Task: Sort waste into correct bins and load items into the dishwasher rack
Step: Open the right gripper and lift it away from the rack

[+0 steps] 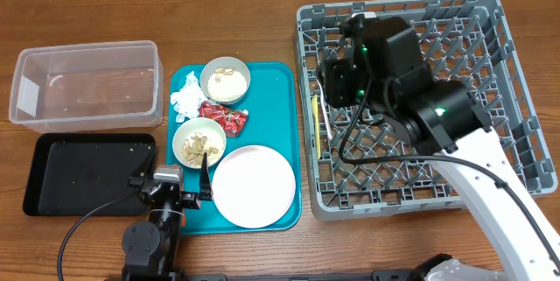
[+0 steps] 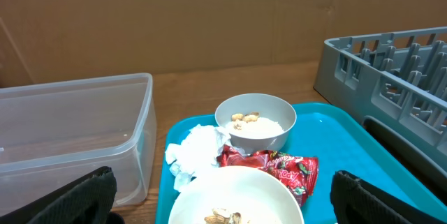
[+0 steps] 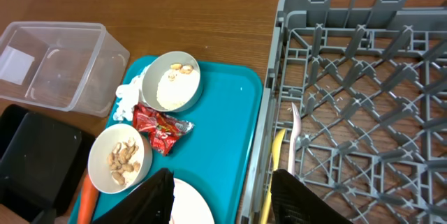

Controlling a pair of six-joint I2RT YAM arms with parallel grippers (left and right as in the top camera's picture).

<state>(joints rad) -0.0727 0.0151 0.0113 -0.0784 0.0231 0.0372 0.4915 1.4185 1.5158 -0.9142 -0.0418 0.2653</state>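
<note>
Two cutlery pieces (image 3: 278,155) in dishwasher rack (image 3: 363,77), under right gripper (image 3: 222,178), jaws apart, empty

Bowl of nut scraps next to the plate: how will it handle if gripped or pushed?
Bowl looks rigid and probably light; should lift without flexing. Loose nut scraps would likely spill if it tilts. On the smooth teal tray, a push probably slides rather than tips it.

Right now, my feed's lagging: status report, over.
Left gripper open, right gripper open over rack. Yellow cutlery in rack. Bowls, plate, wrapper on teal tray. Nothing blocking.
</note>
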